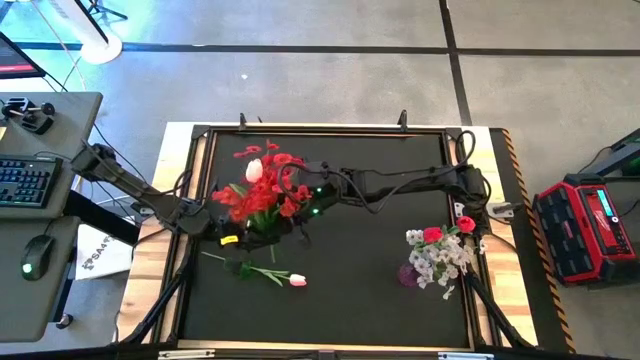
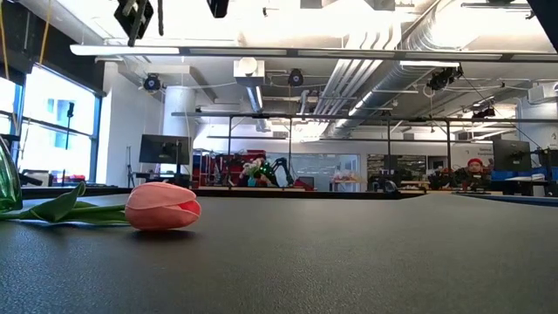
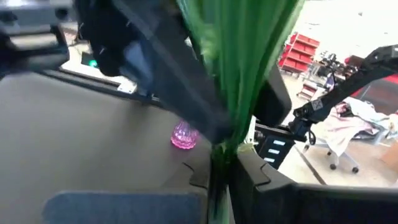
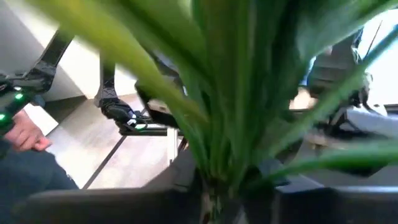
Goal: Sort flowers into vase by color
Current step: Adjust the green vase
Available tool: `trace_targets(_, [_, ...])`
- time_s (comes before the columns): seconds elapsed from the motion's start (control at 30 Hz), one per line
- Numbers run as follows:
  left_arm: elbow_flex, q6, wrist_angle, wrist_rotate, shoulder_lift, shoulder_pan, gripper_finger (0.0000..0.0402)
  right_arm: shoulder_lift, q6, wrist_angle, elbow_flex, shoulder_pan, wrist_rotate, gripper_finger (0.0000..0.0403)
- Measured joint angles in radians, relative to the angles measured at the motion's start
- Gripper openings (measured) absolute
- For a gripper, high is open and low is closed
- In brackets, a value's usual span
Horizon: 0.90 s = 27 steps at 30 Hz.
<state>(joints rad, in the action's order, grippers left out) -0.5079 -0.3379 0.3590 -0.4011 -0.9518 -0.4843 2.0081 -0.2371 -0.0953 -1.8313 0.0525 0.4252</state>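
Observation:
A bunch of red flowers [image 1: 262,195] on green stems, with one pale pink tulip bud [image 1: 254,170] in it, hangs over the table's left middle between my two grippers. My left gripper [image 1: 245,232] comes from the left and is shut on the stems [image 3: 239,93]. My right gripper [image 1: 292,222] reaches across from the right. It is shut, its fingers pressing on either side of the same stems [image 4: 224,155]. A single pink tulip [image 1: 297,280] lies on its side on the mat [image 2: 161,206]. White-grey blossoms with red-pink rosebuds [image 1: 440,250] stand in a pink vase [image 1: 408,273]. My left gripper pinches the gathered green stems [image 3: 222,152] of the red bunch between its two fingers [image 3: 252,171]. The fingers come in level from the table's left and lie across the stems. No part of the bunch shows on the table in the low view.
Bare dark mat [image 1: 360,300] lies between the loose tulip and the pink vase [image 3: 183,135]. The mat has a raised black frame [image 1: 330,128]. Beyond the table's left side stands a desk with keyboard and mouse [image 1: 25,180]; a red case [image 1: 590,225] stands to the right.

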Motion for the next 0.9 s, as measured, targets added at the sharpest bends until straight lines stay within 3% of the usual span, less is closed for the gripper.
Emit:
trace_targets(0.17, [0.000,0.056,-0.019,0.000,0.065,-0.006,0.0005,-0.028,-0.096,-0.078,-0.001,-0.001,0.056,0.0181])
trace_targets(0.33, [0.000,0.110,-0.173,-0.003,0.201,-0.063,0.0002,-0.105,-0.223,-0.329,-0.002,0.003,-0.085,0.0246])
trace_targets(0.43, [0.000,0.112,-0.321,0.015,0.284,-0.134,0.0001,-0.142,-0.210,-0.389,-0.001,0.022,-0.218,0.0248])
trace_targets(0.67, [0.000,0.118,-0.470,-0.031,0.418,-0.310,0.0001,-0.174,-0.261,-0.423,0.000,0.042,-0.344,0.0222])
trace_targets(0.9, [0.002,0.165,-0.605,-0.083,0.465,-0.398,0.0000,-0.176,-0.401,-0.425,0.000,0.056,-0.501,0.0197])
